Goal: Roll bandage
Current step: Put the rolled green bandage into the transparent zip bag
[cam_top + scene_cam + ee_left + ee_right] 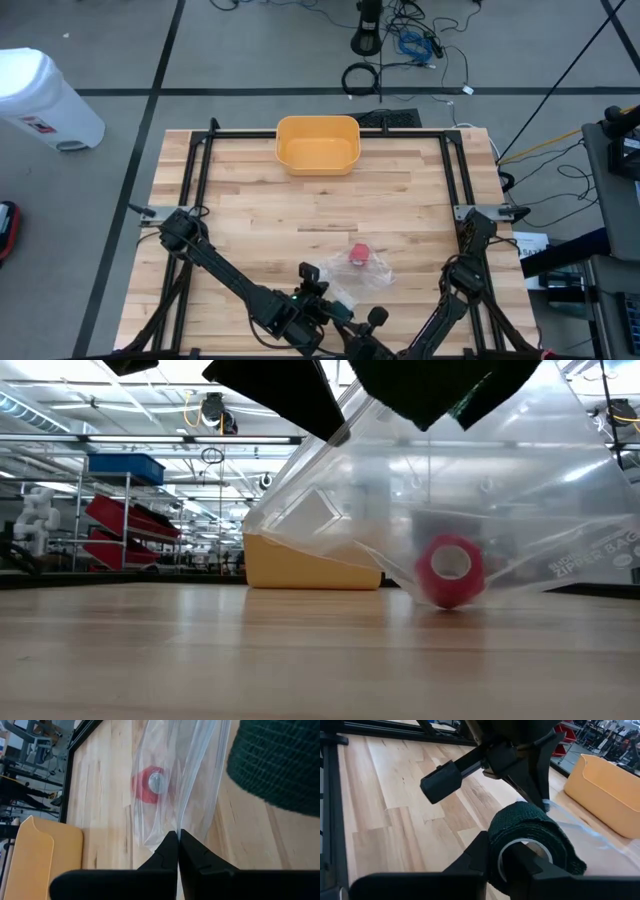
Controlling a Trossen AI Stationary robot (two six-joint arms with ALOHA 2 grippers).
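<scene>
— Green bandage roll (530, 845) sat clamped between the right gripper (512, 857) fingers, near the table's front edge; the left gripper (178, 851) was pinched flat on the clear zipper bag (170, 785), lifting its edge.

— Risks?

— I'd judge the thin plastic could slip from that pinch, dropping the bag's mouth closed, or the red roll (448, 570) inside could tumble out.

— Counts?

— Two rolls, one green, one red; one bag; one yellow bin (317, 143) at the table's far edge; two arms.
</scene>
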